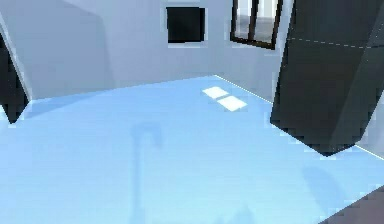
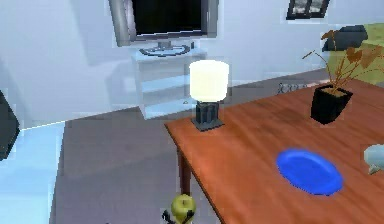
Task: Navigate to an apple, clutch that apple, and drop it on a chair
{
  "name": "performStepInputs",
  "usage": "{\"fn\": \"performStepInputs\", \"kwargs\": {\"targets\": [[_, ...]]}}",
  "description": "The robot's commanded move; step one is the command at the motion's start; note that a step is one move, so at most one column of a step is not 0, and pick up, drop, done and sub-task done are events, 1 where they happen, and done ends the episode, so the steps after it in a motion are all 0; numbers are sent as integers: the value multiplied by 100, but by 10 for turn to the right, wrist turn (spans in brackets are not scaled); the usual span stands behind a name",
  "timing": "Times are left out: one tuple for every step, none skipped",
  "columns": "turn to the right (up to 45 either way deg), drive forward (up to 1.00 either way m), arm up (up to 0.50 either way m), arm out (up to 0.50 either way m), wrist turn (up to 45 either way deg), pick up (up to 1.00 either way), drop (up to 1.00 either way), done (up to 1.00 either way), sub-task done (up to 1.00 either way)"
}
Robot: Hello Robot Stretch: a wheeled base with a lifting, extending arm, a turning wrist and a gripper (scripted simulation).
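Arm side view: a table [image 2: 250, 150] is occupying the right. On it, a lamp [image 2: 209, 92] is standing at the far left corner, a potted plant [image 2: 333, 100] at the far right and a plate [image 2: 309, 171] near right. An apple [image 2: 182, 205] is showing just beside the table's near left edge. A television [image 2: 168, 20] is standing on a stand [image 2: 168, 80], far behind the table.

Forward view: a cabinet [image 1: 330, 80] is standing at the right, with a window [image 1: 258, 22] far behind it.

floor ahead: pale blue floor [image 1: 150, 140] is wide open down the middle, loads of room
forward view's right: tall dark cabinet [image 1: 335, 80] walls off that side
forward view's left: dark block [image 1: 8, 90] at the very edge
counter [image 2: 250, 140]: lamp [image 2: 209, 92] on the far left corner, potted plant [image 2: 335, 90] at the back, blue plate [image 2: 309, 171] nearer; bare wood between them
left of counter: grey floor free up to the white TV stand [image 2: 165, 80]
counter's near left edge: apple [image 2: 182, 206] and dark pincer [image 2: 172, 213] tight against it
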Motion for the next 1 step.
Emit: {"fn": "performStepInputs", "kwargs": {"targets": [[0,0,0,0,0,0,100,0,0]]}}
